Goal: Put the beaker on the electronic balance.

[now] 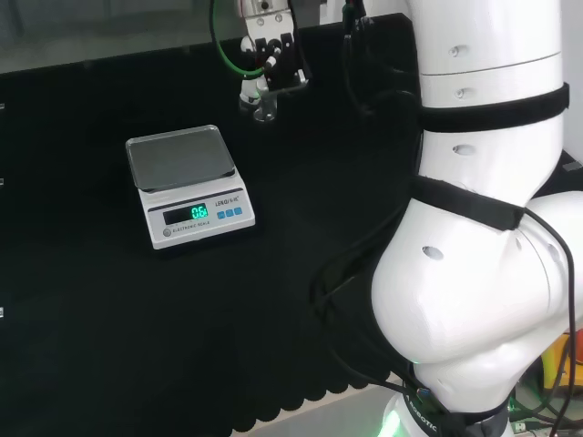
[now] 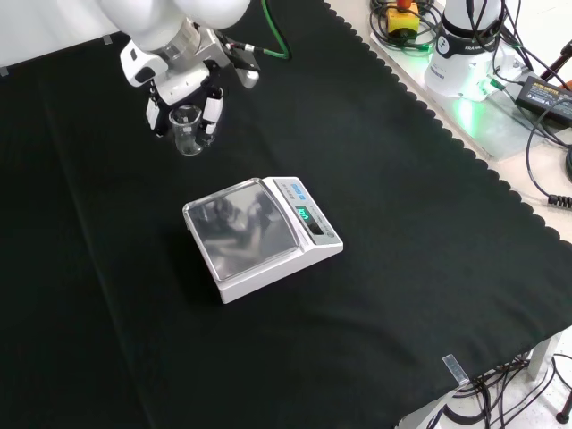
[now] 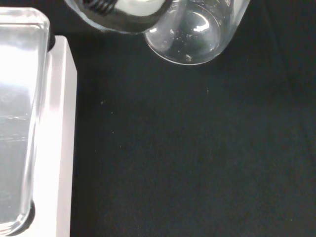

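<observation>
One black cloth (image 2: 420,268) covers the bench; the arm's white links (image 1: 483,228) bulk at head-view right. Landmark: the electronic balance (image 2: 264,237), white body w/ steel pan (image 1: 178,157), lit green display, nothing on the pan; pan reflects the arm in front view.

Hand (image 2: 183,85) is beyond the balance, up-left of it in front view, up-right of it in head view. Fingers are curled round the beaker (image 2: 186,128), black pads either side of the glass, so it's pinching the beaker, not spread. Beaker is clear, upright, long axis vertical, mouth up, apart from the balance. Can't tell if its base touches the cloth or is held above it.

Hard to see: in head view the beaker (image 1: 264,107) is a faint glint under the hand (image 1: 271,55); wrist view shows its round bottom (image 3: 195,32), cut off by the frame edge, w/ a blurred finger part (image 3: 123,12) across it and the balance edge (image 3: 54,143) close beside. Contents can't be made out.
</observation>
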### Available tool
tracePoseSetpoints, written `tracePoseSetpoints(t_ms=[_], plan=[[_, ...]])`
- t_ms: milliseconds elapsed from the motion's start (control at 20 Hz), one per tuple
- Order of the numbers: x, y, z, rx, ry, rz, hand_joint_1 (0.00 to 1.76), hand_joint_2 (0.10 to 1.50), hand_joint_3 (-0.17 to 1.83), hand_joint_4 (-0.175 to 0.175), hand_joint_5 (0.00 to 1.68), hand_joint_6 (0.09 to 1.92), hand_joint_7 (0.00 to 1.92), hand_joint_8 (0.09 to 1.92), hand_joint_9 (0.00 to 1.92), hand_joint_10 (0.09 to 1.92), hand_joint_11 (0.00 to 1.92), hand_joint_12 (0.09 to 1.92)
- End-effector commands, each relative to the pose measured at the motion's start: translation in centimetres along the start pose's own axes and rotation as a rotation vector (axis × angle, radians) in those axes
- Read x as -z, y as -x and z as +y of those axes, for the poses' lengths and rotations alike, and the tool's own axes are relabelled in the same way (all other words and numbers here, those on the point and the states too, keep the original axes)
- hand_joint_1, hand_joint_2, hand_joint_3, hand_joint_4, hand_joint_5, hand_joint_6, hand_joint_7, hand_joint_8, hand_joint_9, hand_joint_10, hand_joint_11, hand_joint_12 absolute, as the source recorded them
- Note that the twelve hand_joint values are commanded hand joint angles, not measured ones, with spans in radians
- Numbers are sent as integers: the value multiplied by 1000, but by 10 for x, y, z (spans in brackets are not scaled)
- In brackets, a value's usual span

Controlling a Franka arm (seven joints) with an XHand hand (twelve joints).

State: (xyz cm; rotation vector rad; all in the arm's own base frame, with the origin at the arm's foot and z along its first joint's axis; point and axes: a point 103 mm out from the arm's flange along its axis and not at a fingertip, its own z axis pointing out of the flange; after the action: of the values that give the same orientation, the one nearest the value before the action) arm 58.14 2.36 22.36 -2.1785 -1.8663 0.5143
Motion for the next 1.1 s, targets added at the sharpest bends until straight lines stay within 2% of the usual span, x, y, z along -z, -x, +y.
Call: tracePoseSetpoints(t_ms=[50, 250, 450, 600, 800, 1100], plan=[[7, 9, -16, -4, -3, -6, 1106, 1181, -52, -175, 787, 762, 793, 863, 1139, 459, 1374, 689], [7, 12, -21, 4, -1, -2, 1103, 1182, -57, -175, 786, 759, 793, 860, 1142, 452, 1372, 690], [12, 3, -31, 20, 10, 7, 1098, 1185, -62, -175, 783, 757, 793, 857, 1144, 447, 1368, 690], [16, -7, -33, 37, 10, 10, 1094, 1187, -66, -175, 781, 755, 793, 855, 1145, 442, 1365, 690], [16, -22, -32, 62, 4, 13, 1090, 1235, -166, -175, 779, 751, 795, 849, 1160, 405, 1359, 696], [13, -52, -25, 107, -6, 8, 1083, 1240, -175, -175, 775, 750, 795, 845, 1161, 400, 1354, 697]])
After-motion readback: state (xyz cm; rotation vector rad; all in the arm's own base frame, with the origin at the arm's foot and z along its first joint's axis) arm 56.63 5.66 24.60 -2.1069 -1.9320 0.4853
